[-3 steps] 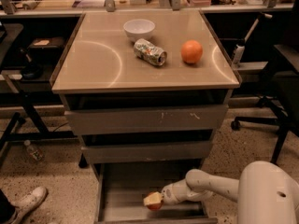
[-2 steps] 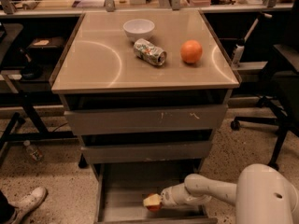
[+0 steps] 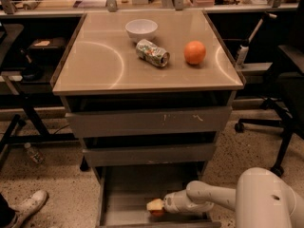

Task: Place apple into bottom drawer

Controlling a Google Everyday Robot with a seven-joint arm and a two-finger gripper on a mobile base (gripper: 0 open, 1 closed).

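Camera view: apple (image 3: 155,205) apparently touching claw (image 3: 164,206), both inside bottom drawer (image 3: 124,197).

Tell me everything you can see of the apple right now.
The apple is small, round and red. It sits inside the open bottom drawer, near its front edge, against the tip of the gripper, which reaches in from the right. Whether it rests on the drawer floor or hangs just above cannot be told.

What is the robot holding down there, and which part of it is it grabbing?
Its end effector holds the apple around its middle, low inside the open bottom drawer.
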